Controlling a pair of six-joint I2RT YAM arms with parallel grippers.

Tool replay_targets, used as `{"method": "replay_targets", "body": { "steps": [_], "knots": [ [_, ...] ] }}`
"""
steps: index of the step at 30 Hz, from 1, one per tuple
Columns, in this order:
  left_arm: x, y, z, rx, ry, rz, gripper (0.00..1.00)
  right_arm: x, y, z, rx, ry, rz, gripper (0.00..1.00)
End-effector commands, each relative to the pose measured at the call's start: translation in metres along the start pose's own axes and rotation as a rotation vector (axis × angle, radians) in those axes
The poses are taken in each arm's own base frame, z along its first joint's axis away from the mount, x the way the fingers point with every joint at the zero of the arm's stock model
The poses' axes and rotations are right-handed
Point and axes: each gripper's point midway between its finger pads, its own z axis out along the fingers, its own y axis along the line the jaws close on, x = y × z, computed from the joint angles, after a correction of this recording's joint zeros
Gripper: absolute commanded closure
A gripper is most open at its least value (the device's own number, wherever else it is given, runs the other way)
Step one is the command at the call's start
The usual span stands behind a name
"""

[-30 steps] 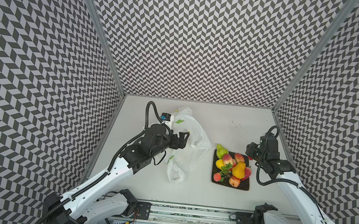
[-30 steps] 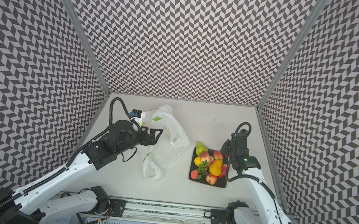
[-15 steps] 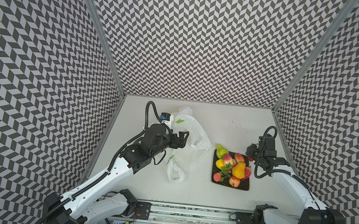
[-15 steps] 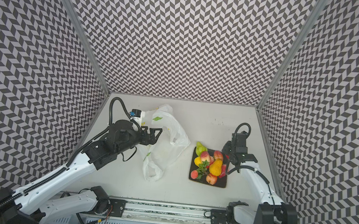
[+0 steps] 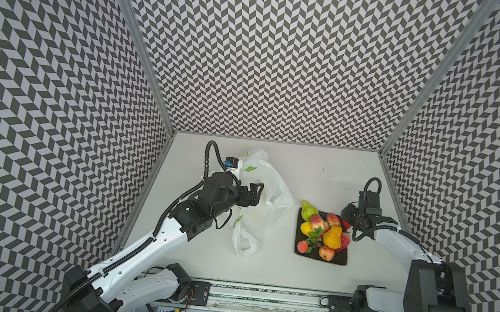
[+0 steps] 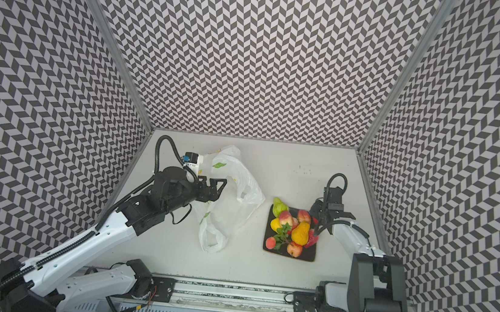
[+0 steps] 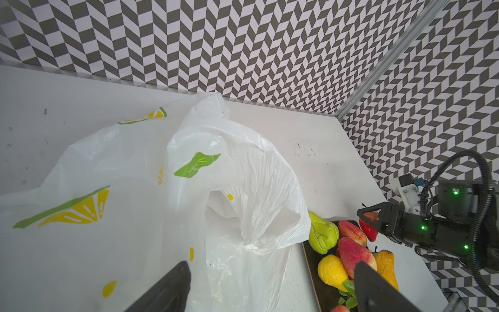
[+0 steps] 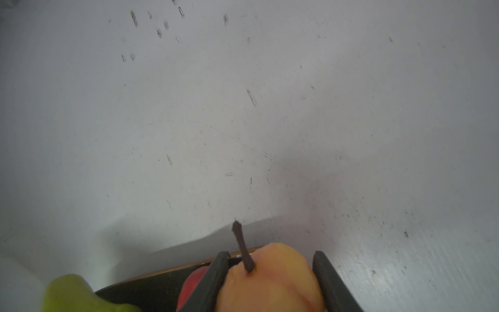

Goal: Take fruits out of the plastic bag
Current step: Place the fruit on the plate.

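Right gripper [image 8: 271, 255] clamps a peach-coloured, brown-stemmed toy fruit [image 8: 272, 281] at the edge of the dark square plate [image 5: 320, 259], right of centre; my left gripper [image 5: 255, 193] gapes wide over the crinkly white lemon-print plastic bag [image 5: 276, 183], mid-frame.

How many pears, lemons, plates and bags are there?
Pears: 2 (green pear, yellow-orange pear)
Lemons: 1 (yellow lemon)
Plates: 1 (dark plate)
Bags: 1 (plastic bag)
Total: 5
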Motion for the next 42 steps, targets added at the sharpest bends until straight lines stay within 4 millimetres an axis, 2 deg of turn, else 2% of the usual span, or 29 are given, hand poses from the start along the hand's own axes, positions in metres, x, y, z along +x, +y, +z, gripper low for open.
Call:
{"method": "replay_targets", "body": {
  "steps": [1,3,11,16,20,28,34,38,42],
  "knots": [
    [-0.003,-0.001,0.001,-0.002,-0.021,0.005,0.06,-0.002,0.005,0.006,-0.042,-0.005,0.012,0.6],
    [-0.002,0.0,0.002,-0.005,-0.021,0.006,0.06,-0.001,0.007,0.007,-0.05,-0.002,0.016,0.58],
    [-0.002,0.0,0.003,-0.009,-0.021,0.006,0.06,-0.005,0.008,0.002,-0.053,-0.008,0.017,0.37],
    [-0.003,0.002,0.003,-0.014,-0.023,0.005,0.06,-0.01,0.009,-0.007,-0.06,-0.022,0.017,0.32],
    [-0.002,0.002,0.003,-0.019,-0.024,0.003,0.06,-0.015,0.008,-0.013,-0.071,-0.041,0.027,0.3],
    [-0.001,0.004,0.003,-0.026,-0.021,0.002,0.06,-0.013,0.014,-0.018,-0.12,-0.026,0.043,0.34],
    [-0.001,0.005,0.001,-0.03,-0.022,0.002,0.07,-0.017,0.012,-0.02,-0.104,-0.045,0.041,0.31],
    [-0.005,0.009,-0.003,-0.056,-0.039,0.001,0.07,-0.038,0.007,-0.033,-0.063,-0.124,0.03,0.27],
    [-0.016,0.029,-0.015,-0.164,-0.103,-0.018,0.06,-0.074,0.009,-0.063,-0.053,-0.274,0.0,0.25]
  ]
}}
